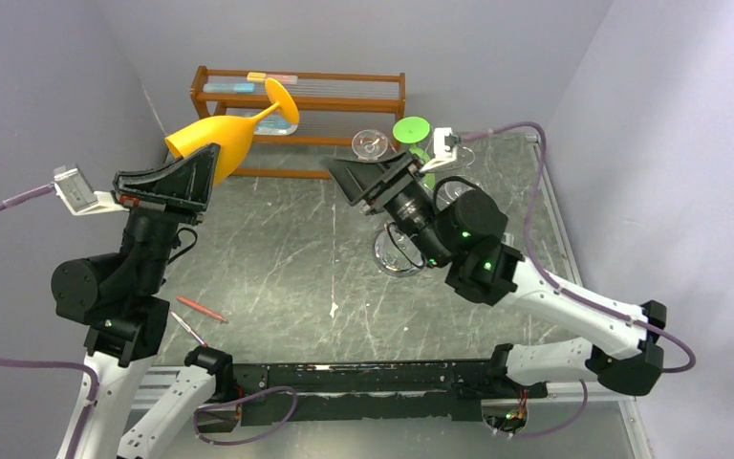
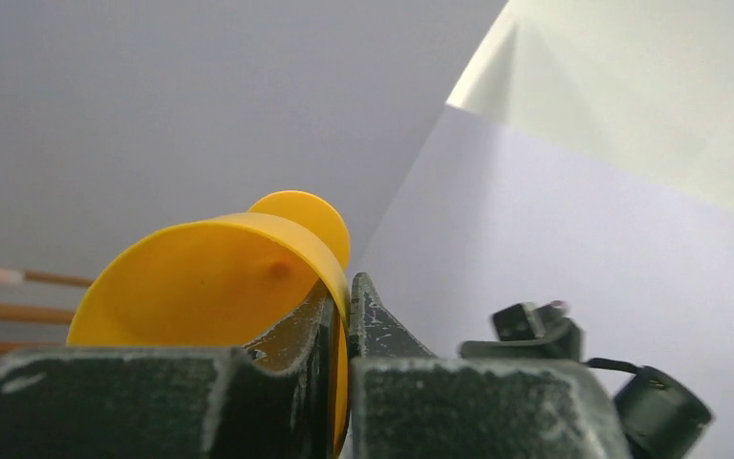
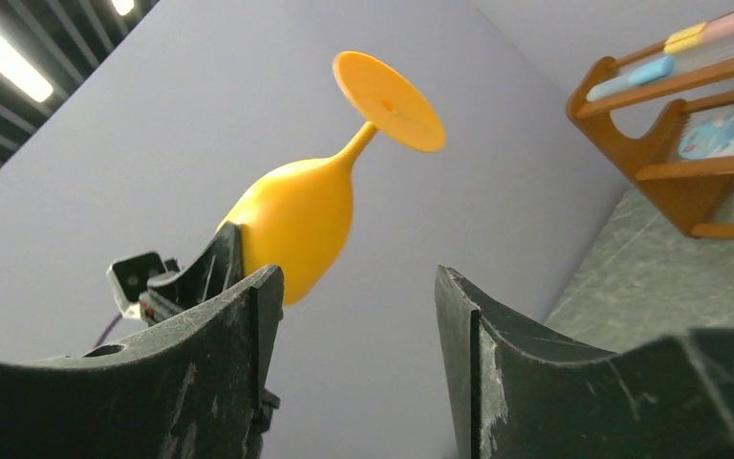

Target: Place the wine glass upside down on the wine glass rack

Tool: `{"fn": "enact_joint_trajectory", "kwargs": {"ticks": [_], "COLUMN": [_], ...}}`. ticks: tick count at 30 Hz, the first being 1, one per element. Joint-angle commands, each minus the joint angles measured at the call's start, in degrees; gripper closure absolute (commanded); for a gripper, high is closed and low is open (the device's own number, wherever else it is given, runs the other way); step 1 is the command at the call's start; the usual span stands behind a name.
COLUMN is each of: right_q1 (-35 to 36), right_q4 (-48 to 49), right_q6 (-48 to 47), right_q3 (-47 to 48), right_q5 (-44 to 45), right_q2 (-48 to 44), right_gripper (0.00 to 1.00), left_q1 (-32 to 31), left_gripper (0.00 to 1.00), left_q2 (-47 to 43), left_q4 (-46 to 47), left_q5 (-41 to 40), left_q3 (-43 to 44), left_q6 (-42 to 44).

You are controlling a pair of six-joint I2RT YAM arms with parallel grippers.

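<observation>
Left jaws pinching the yellow wine glass [image 1: 212, 142] by the bowl wall at its rim, one jaw inside and one outside. It's held in the air at upper left of the top view, off the counter [image 1: 277, 239]. The glass is tilted, foot up and right toward the wooden shelf [image 1: 298, 96], so it's partly inverted. I'd say the rim grip leaves stem and foot free for hooking. Right jaws spread, empty, mid-frame, facing the glass, probably ready to take the stem. The wine glass rack [image 1: 385, 256] sits right of centre, mostly hidden under my right arm [image 1: 468, 239]. Counts: one yellow glass, one green glass [image 1: 411, 129] foot-up on the rack, one clear glass [image 1: 371, 143] beside it (more unclear), one rack, one shelf, two pencils [image 1: 201, 308] at lower left.
</observation>
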Motion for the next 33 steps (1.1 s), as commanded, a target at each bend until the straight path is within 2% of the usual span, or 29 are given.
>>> {"fn": "enact_joint_trajectory", "kwargs": {"ticks": [1, 9, 17, 21, 33], "right_q1": [0.7, 1.1, 1.6, 1.8, 1.8], "right_q4": [3.5, 12.8, 15.8, 17.9, 19.0], "right_q6": [7.0, 9.9, 15.0, 14.5, 16.3], "right_q3": [6.0, 10.1, 12.3, 13.8, 14.8], "right_q5": [2.3, -0.9, 4.7, 5.4, 4.8], "right_q2": [4.9, 12.1, 16.2, 17.7, 19.2], "right_gripper": [0.36, 0.34, 0.44, 0.47, 0.75], "left_q1": [0.5, 0.5, 0.5, 0.5, 0.5], "left_gripper": [0.95, 0.95, 0.95, 0.95, 0.95], "left_q2": [-0.3, -0.4, -0.5, -1.0, -2.0], "left_q4": [11.5, 20.5, 27.2, 28.5, 29.9], "left_q5": [3.2, 6.7, 9.0, 9.5, 11.2], "left_q3": [-1.4, -5.5, -9.0, -10.7, -12.4], "left_q6": [-4.6, -11.3, -16.6, -17.9, -19.0]}}
